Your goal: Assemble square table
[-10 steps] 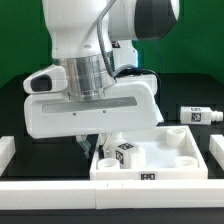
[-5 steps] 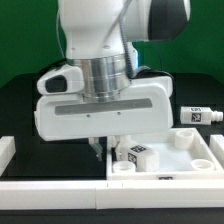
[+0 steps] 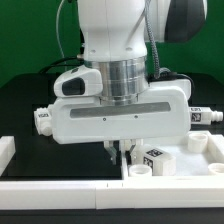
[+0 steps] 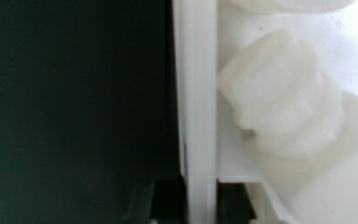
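Black table [image 3: 20, 100] fills the scene, with a green wall behind it. Along the near edge of the table lies a long white bar [image 3: 60, 186].

Just behind that bar, toward the exterior view's right, sits the square table slab [image 3: 190, 172]. It lies flat with its raised rim up and its round sockets at the corners. One short leg [image 3: 155, 158] with a black-and-white tag lies loose inside it.

The pincer [image 3: 119, 152] hangs straight down at the slab's side on the exterior view's left. It is closed tight, and the wrist view shows the thin rim [image 4: 194, 90] pinched between its two fingers.

Farther back, near the table's edge on the exterior view's right, a second leg [image 3: 203, 116] lies on its side.

The slab looks like hard, smooth plastic. It is likely light and stiff, and it will not bend. It may be a bit slippery. The thin rim is the best place to hold, since the slab is too wide to pinch across. Held at one side only, it could swing, so sliding it should be safer than lifting. The loose leg may roll around.
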### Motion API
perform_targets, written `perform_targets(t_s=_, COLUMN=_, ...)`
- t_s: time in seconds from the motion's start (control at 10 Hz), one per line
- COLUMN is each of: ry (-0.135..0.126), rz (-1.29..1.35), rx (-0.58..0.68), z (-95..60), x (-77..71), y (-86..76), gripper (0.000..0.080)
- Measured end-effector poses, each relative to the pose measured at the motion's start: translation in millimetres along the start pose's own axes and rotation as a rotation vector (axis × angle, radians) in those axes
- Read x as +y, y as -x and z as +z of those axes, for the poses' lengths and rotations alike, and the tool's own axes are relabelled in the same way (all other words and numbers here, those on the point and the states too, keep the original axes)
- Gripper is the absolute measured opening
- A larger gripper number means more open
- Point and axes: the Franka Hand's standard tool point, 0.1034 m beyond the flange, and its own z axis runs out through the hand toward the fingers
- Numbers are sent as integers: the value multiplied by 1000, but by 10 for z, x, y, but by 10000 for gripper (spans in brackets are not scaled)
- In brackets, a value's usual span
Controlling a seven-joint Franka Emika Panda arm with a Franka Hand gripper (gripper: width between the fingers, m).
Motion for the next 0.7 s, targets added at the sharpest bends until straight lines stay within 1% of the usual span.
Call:
perform_targets(t_s=0.1, ry=-1, rz=0, rx=0, z=2, x=-1, y=1, gripper=131)
perform_targets(t_s=0.2, ry=-1, rz=0, rx=0, z=2, x=-2, y=2, gripper=267)
perform_targets(t_s=0.3, ry=-1, rz=0, rx=0, z=3, x=-2, y=2, gripper=267)
perform_targets(t_s=0.4, ry=-1, rz=0, rx=0, z=3, x=-2, y=2, gripper=468)
perform_targets(t_s=0.5, ry=-1, rz=0, rx=1, z=-6, x=-3, y=-3, gripper=586)
perform_targets(t_s=0.6, ry=0, rz=-24, rx=-15, z=-104, x=-37, y=-10, gripper=586)
perform_targets(t_s=0.7, ry=-3, rz=-37, rx=-23, z=-266, x=-81, y=-44, gripper=636)
